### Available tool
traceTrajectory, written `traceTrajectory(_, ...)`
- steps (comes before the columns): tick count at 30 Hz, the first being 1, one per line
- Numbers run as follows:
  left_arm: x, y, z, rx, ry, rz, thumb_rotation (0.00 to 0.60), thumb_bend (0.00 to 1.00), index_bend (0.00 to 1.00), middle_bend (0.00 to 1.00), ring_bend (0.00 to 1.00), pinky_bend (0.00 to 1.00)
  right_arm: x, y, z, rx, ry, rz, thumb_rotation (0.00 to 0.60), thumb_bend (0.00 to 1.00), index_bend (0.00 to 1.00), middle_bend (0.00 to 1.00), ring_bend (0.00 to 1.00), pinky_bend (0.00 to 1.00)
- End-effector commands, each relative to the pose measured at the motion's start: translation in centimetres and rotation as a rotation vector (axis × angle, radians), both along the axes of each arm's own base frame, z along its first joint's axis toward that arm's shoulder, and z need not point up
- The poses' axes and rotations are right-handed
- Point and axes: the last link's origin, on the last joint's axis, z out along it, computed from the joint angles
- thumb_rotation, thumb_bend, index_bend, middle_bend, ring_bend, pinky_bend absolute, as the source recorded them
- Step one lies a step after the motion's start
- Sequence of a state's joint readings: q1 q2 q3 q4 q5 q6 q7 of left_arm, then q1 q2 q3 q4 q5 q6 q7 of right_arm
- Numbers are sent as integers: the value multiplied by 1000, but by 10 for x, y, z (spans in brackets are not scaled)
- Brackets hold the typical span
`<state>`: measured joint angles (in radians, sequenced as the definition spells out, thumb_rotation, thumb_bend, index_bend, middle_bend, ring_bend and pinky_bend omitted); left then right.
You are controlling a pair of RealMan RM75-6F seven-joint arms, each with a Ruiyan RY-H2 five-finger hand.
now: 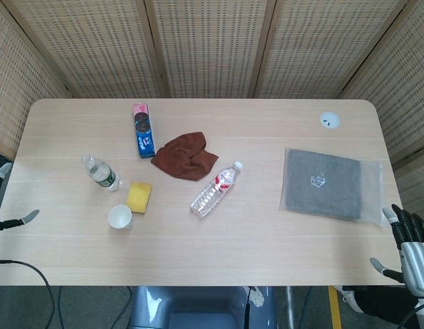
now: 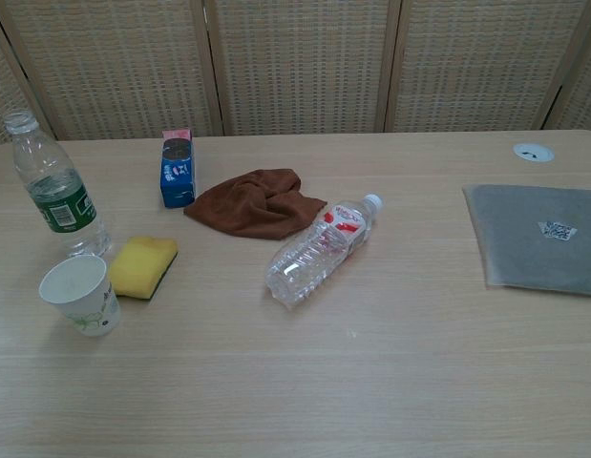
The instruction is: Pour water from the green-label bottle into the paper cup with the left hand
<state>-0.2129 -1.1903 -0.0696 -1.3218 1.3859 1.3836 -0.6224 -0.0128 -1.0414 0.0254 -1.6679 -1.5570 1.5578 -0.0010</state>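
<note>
The green-label bottle stands upright and capped at the table's left, with nothing touching it. Just in front of it stands the white paper cup. My left hand shows only at the far left edge of the head view, off the table, fingers spread and holding nothing. My right hand hangs off the table's front right corner, fingers apart and empty. The chest view shows neither hand.
A yellow sponge lies beside the cup. A red-label bottle lies on its side mid-table, a brown cloth and a blue cookie pack behind it. A grey bagged pad lies at the right.
</note>
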Motion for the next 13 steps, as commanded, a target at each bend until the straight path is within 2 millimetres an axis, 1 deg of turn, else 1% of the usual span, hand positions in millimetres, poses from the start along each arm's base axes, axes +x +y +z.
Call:
traceTrajectory(1,27,-35,14,48,116,9,600,173,0,0,0,0,0,0,2,-4,-4,0,600,0,0,0,0,0)
traceTrajectory(7,43,-50,7,23,127,15,600,174,0,0,0,0,-1,1,4,-9,-9,2,600,0,0,0,0,0)
traceTrajectory(13,49,-56,5,9,185,20,600,173,0,0,0,0,-1,1,4,-11,-11,1,600,0,0,0,0,0)
